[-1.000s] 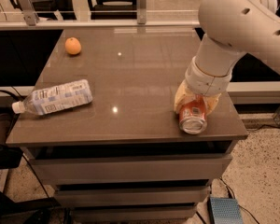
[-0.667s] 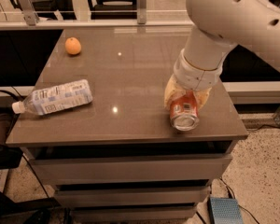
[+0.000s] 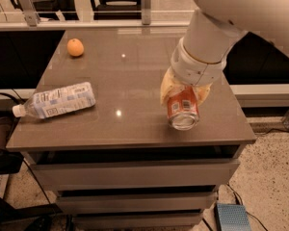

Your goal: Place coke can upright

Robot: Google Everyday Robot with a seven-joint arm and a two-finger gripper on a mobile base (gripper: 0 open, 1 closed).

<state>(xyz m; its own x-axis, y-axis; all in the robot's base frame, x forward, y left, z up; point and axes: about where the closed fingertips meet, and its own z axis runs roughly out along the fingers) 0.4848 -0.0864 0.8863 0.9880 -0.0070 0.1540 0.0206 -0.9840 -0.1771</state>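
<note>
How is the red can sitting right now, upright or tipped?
Tipped. The gripper clasps the can over the front right of the table, and its round silver end faces the camera, not straight up.

Smooth white arm ends in yellowish gripper over table.

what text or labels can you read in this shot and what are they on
Coke can, held in the gripper at the front right of the table: white lettering on red, not readable.
Bottle lying at the left: label print too small to read.
Nothing else carries text.
</note>
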